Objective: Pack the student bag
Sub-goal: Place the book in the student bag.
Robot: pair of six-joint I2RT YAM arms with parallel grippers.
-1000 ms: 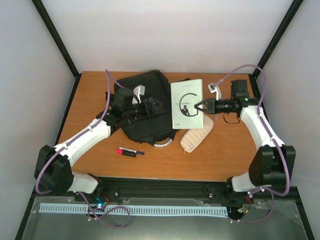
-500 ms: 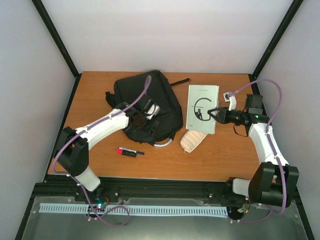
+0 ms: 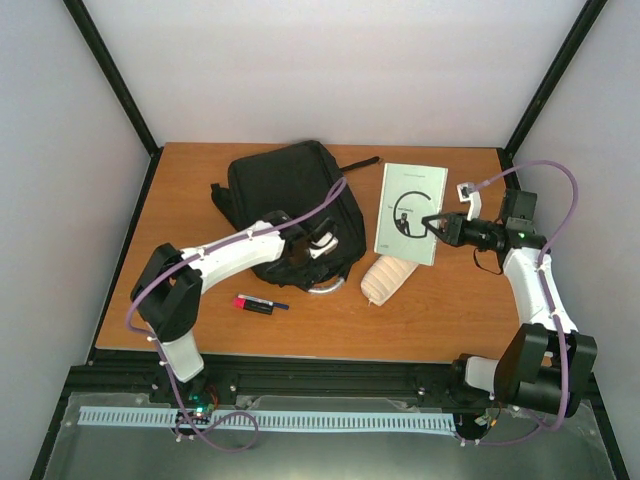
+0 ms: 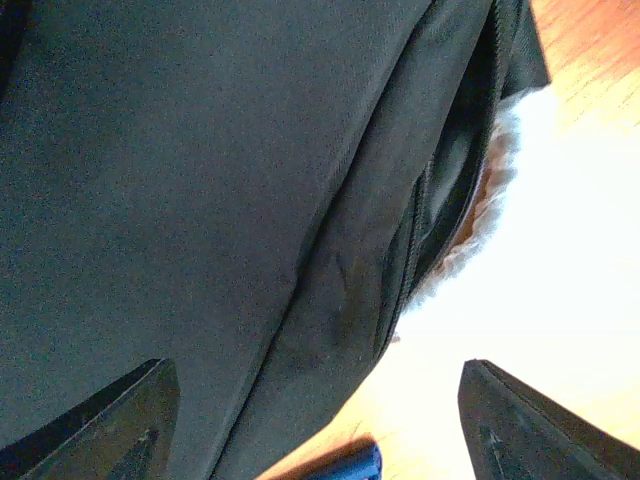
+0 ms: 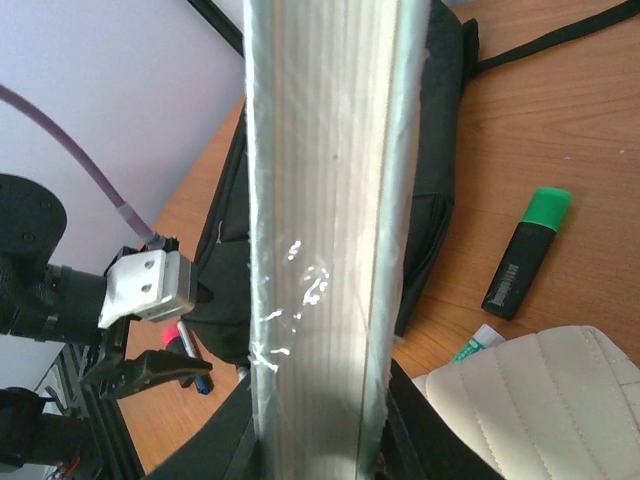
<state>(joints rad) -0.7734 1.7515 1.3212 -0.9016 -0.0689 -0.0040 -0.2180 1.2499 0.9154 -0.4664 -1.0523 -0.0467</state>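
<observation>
Your right gripper (image 3: pixel 430 222) clamps the book (image 3: pixel 408 195) at 3 o'clock of the student bag (image 3: pixel 280 180), probably until the left gripper (image 3: pixel 322 240), jaws apart, spreads it.

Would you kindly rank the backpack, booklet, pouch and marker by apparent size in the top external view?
Largest to smallest:
1. black fabric backpack
2. white thin booklet, lifted nearer the camera, so somewhat flattered
3. cream ribbed pouch
4. red-and-black marker
</observation>
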